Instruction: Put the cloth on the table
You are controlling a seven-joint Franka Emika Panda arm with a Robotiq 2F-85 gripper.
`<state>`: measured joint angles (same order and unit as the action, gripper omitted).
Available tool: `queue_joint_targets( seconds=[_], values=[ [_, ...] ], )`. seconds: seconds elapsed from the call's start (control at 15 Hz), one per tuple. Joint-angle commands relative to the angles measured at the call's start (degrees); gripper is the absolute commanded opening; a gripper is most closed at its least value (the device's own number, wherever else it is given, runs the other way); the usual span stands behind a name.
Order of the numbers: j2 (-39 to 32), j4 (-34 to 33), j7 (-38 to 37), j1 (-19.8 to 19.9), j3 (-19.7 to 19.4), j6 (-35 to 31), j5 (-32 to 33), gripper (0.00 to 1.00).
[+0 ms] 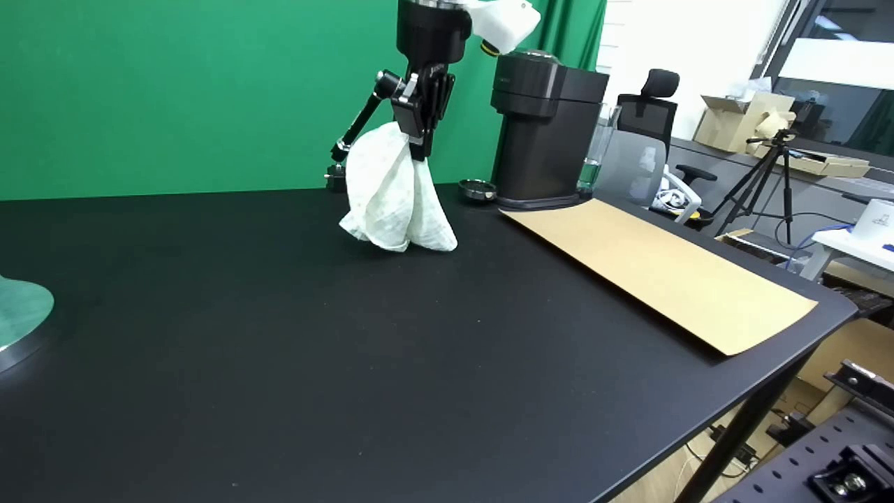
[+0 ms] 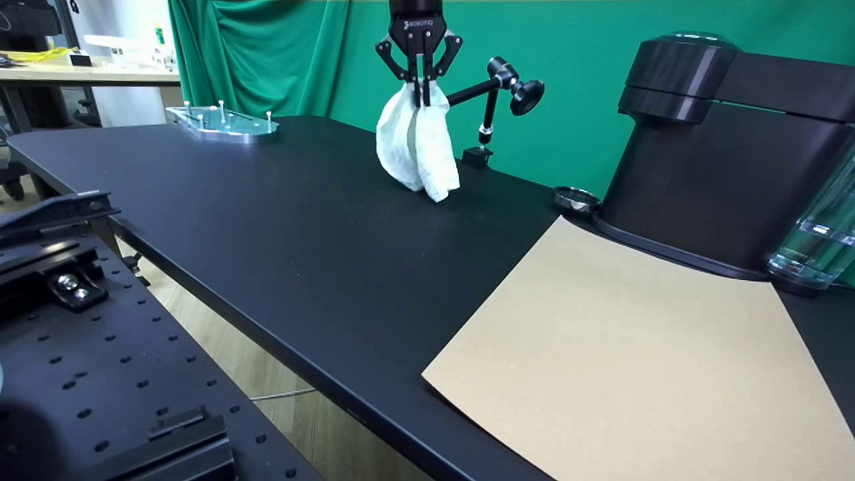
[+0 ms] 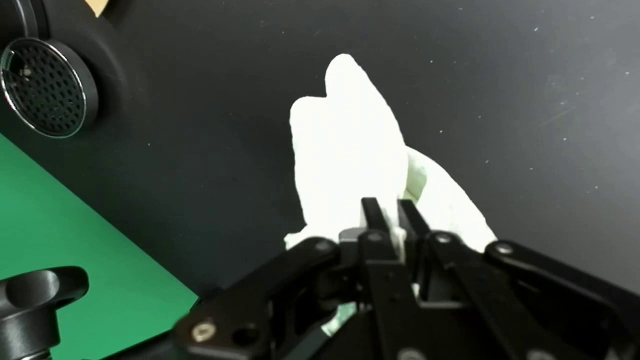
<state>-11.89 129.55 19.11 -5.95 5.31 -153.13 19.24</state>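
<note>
The white cloth (image 1: 383, 192) hangs in folds from my gripper (image 1: 419, 155) over the back part of the black table (image 1: 314, 349). In an exterior view the cloth (image 2: 431, 150) hangs below the two fingers of the gripper (image 2: 422, 100), which pinch its top. In the wrist view the cloth (image 3: 350, 145) spreads out beyond the fingertips (image 3: 386, 202), with a fold of it between them. The cloth's lower edge is close to the table top (image 2: 267, 200); I cannot tell whether it touches.
A black coffee machine (image 1: 548, 133) stands at the back, with a small round drip tray (image 3: 45, 90) beside it. A brown sheet (image 2: 641, 361) lies in front of the machine. A black clamp arm (image 2: 491, 93) stands close behind the cloth. A clear plate with pegs (image 2: 224, 127) lies at the far end.
</note>
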Motion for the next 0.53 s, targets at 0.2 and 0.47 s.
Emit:
queue_joint_targets(
  seconds=[0.2, 0.47],
  values=[
    [2.5, 1.0, -0.3, 0.6, 0.1, 0.8, -1.4, 0.01],
    [8.6, 6.2, 3.5, 1.8, 2.5, 1.2, -11.2, 0.01]
  ],
)
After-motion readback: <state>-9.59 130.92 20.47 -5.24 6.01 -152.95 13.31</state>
